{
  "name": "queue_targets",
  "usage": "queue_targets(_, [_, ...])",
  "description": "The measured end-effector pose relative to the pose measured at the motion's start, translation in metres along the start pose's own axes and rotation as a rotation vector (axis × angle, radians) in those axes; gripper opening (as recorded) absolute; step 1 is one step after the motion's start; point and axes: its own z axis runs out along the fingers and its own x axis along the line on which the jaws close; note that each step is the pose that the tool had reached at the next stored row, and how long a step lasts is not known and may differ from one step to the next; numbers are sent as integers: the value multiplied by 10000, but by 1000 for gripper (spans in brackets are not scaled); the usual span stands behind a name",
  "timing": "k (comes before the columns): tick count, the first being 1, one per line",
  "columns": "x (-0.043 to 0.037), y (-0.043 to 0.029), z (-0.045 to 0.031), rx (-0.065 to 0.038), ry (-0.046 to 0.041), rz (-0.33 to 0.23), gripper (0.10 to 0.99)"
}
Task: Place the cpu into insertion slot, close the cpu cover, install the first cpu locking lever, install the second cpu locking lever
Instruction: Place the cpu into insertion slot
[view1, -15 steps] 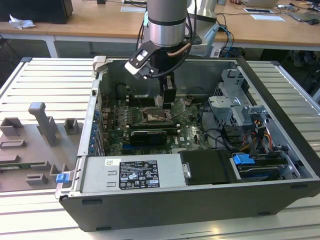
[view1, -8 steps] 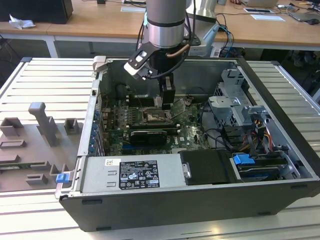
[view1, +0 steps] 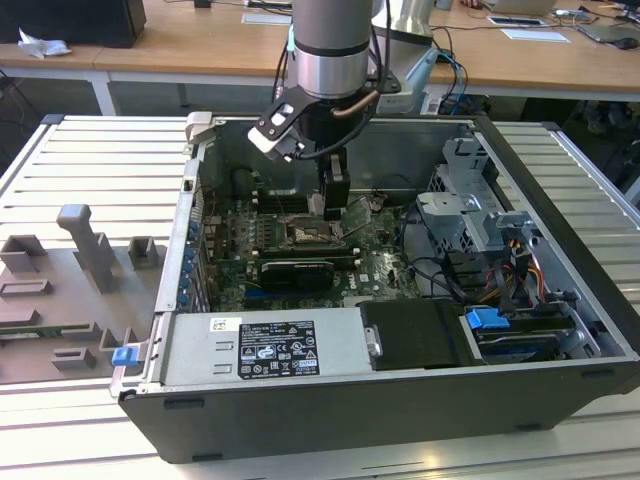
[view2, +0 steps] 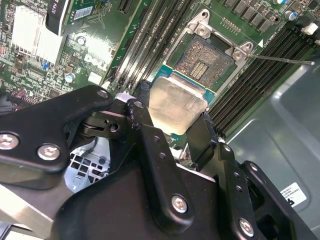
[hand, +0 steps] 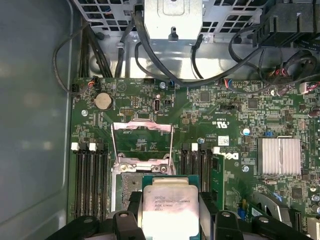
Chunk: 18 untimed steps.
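One cpu (hand: 170, 209) sits clamped edge-to-edge in my hand (view2: 174, 111), held above the board (hand: 225, 110) just beside the bare slot (view2: 205, 60) (I see its cover (hand: 142, 125) swung open).

- cpu (hand: 170, 209): pale silvery-beige top w/ small dark print, green edge round it.
- insertion slot (view2: 206, 59): dark grey-brown, fine dotted grid, thin silver rim.
- cpu cover (hand: 142, 126): silver frame; green board shows thru the cut-out.
- gripper (view2: 175, 114): matt black links, silver screw heads.
- motherboard (hand: 210, 107): green, w/ many tiny silver and black parts.
- memory slots (hand: 92, 175): black, white latches.
- heatsink (hand: 278, 156): silver, fine parallel ribs.
- pc case (view1: 300, 425): dark grey outside; blue clip (view1: 487, 320) inside.
- table (view1: 90, 150): pale grey, ribbed in stripes.
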Motion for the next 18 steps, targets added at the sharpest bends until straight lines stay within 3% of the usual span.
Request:
queue_targets(12, [10, -5, 41, -1, 2, 4, 537])
queue_targets(13, [55, -6, 61, -1, 0, 4, 537])
queue_targets(18, [80, -74, 144, -2, -4, 66, 537])
